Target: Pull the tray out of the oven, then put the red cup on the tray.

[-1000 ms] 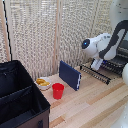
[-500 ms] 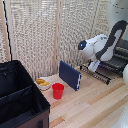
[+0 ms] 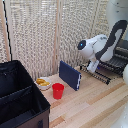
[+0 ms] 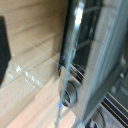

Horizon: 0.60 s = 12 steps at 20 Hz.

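Exterior view: arm down at oven front, gripper beside dark tray | step: tray pull, judged underway | jaws: cannot tell | red cup on table, well apart, beside white bowl, navy slab | next: draw tray out; bare wood ahead; slab near.

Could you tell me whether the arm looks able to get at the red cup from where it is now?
Probably yes. The red cup stands upright on bare wooden table, open from above. The blue book-like slab stands between it and the arm at the oven, so coming in over the slab seems easiest.
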Motion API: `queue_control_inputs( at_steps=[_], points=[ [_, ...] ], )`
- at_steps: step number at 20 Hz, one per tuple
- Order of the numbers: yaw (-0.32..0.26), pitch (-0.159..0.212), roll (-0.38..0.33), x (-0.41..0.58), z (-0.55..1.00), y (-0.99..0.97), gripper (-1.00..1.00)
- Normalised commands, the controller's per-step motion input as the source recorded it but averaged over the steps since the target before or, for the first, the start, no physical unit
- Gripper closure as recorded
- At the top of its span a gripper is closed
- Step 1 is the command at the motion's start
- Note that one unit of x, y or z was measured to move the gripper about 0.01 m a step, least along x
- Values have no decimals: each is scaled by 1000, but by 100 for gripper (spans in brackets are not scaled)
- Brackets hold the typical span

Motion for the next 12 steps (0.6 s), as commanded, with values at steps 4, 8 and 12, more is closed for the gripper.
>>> queue_control_inputs(
  at_steps=[4, 8, 12],
  points=[
    [-203, -110, 0, 138, 684, 215, -100],
    [-211, -130, 45, 111, 480, 304, -100],
    [-197, -111, 123, 106, 420, 333, -100]
  ],
)
